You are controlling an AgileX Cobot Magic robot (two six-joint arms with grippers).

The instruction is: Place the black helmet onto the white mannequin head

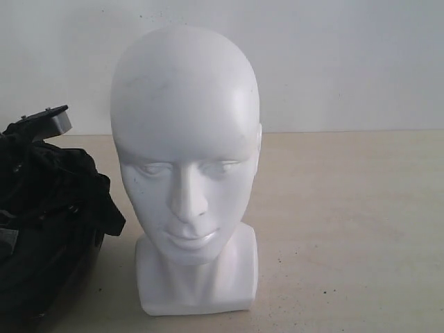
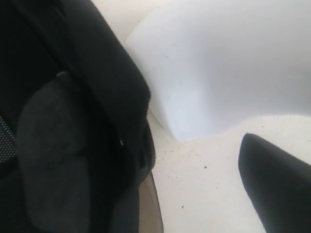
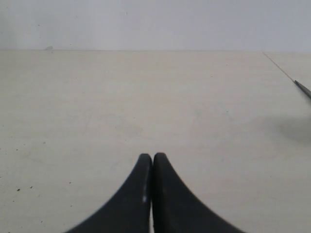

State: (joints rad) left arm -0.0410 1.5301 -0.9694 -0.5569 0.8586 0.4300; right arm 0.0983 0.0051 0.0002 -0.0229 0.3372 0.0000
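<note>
The black helmet [image 1: 48, 222] lies just beside the white mannequin head [image 1: 187, 173] on the table [image 1: 347, 229]; my right gripper [image 3: 152, 162], fingertips pressed together; my left gripper [image 2: 155, 138], state cannot be told

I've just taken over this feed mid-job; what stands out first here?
The white mannequin head fills the middle of the exterior view, upright on the beige table, with nothing on it. The black helmet lies at the left edge beside its neck base, lining and straps showing. The right pincer is shut, over the table.
</note>
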